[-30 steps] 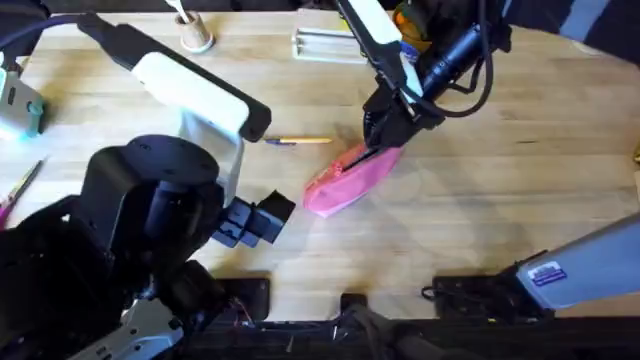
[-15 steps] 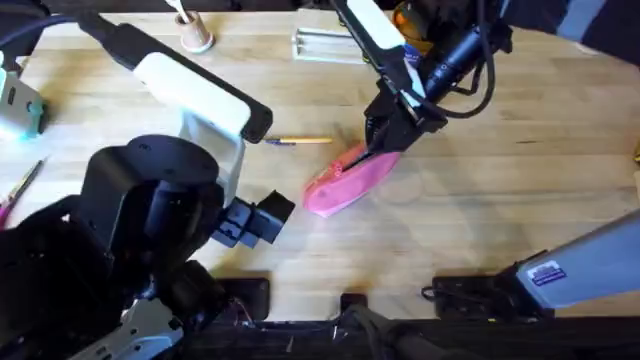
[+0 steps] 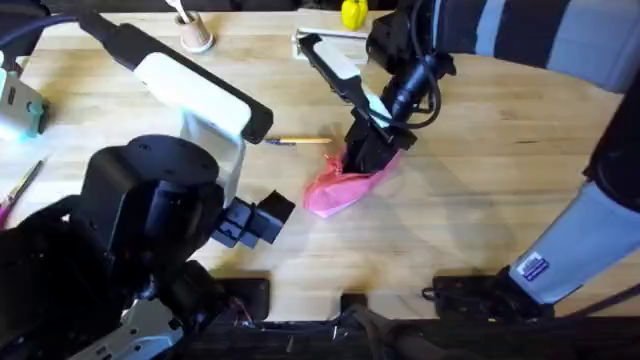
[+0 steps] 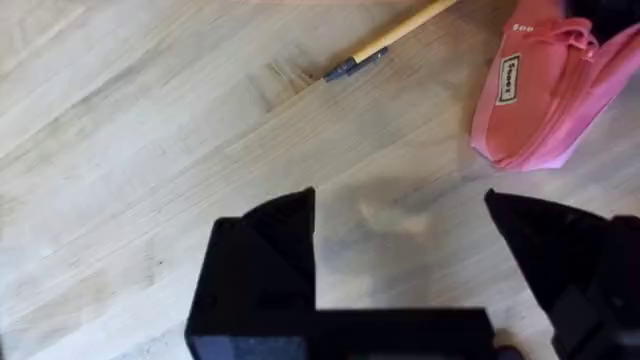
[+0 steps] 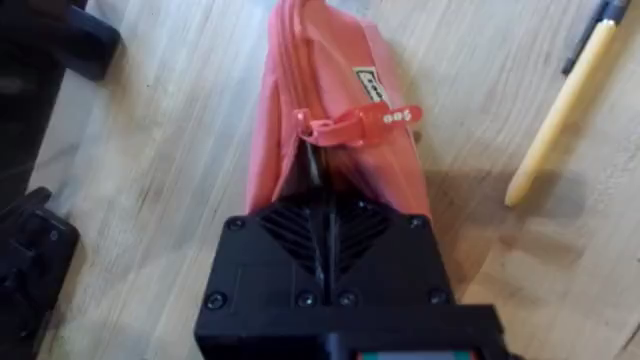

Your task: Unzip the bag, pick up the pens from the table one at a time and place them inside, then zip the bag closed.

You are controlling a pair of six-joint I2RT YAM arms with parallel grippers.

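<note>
Soft pink fabric, long and tapered, makes up the bag (image 3: 345,182) lying mid-table (image 3: 480,190) on pale, grained planks. The right gripper (image 3: 368,150), its black fingers pressed together, reaches into the pouch's opening by the zipper (image 5: 300,100). A slim tan pen (image 3: 297,141) with a dark tip lies just beside it. The left gripper (image 4: 400,260) hovers spread wide, holding nothing.

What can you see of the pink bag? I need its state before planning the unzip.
The bag is a soft pink fabric pouch, long and tapered, lying on the table. A zipper runs along its top, with a red pull tab and a small label beside it. The right gripper is shut, its fingers pushed into the bag's opening. A pen lies nearby, apart from it.
</note>
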